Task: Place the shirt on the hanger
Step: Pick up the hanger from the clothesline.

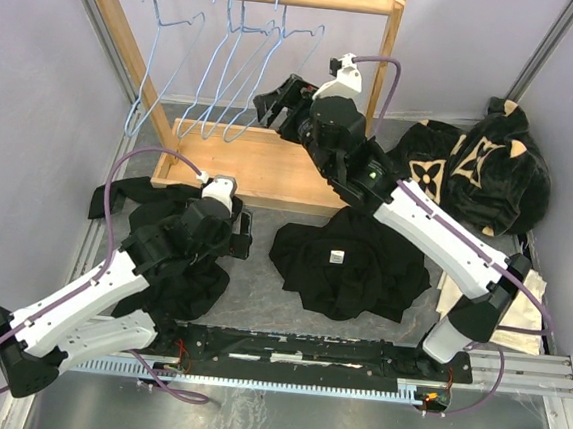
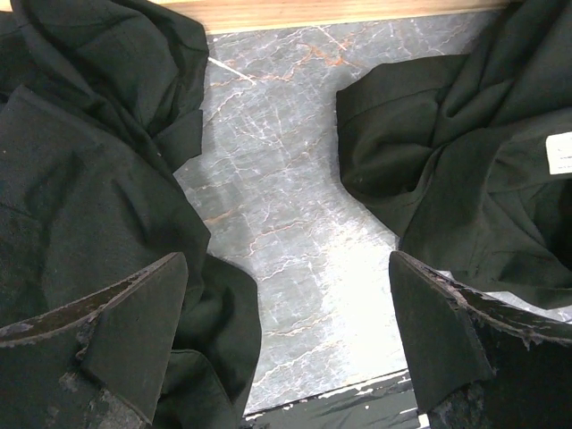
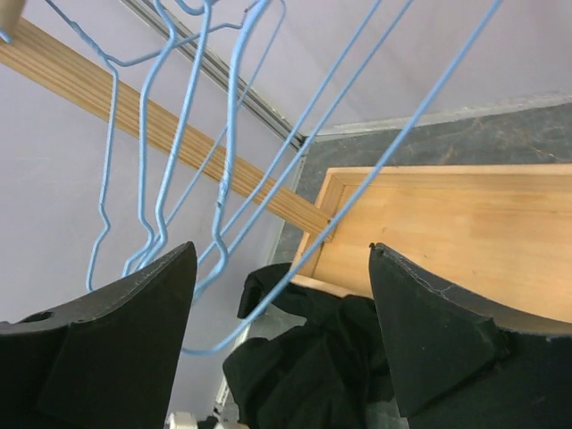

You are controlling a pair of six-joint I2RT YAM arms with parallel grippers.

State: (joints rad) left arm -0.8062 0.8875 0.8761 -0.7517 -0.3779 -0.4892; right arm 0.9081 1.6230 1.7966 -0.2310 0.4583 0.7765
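Observation:
The black shirt with a white collar tag lies crumpled on the marble table at centre; in the left wrist view it is at the right. Several light-blue wire hangers hang from the wooden rack's bar. My right gripper is open at the lower corner of the nearest hanger; its wire runs slantwise between the jaws, touching neither. My left gripper is open and empty low over bare marble just left of the shirt.
A second plain black garment lies under my left arm, also in the left wrist view. A black plush garment with tan flowers sits at back right. The wooden rack stands at back left. Pale cloth lies by the right edge.

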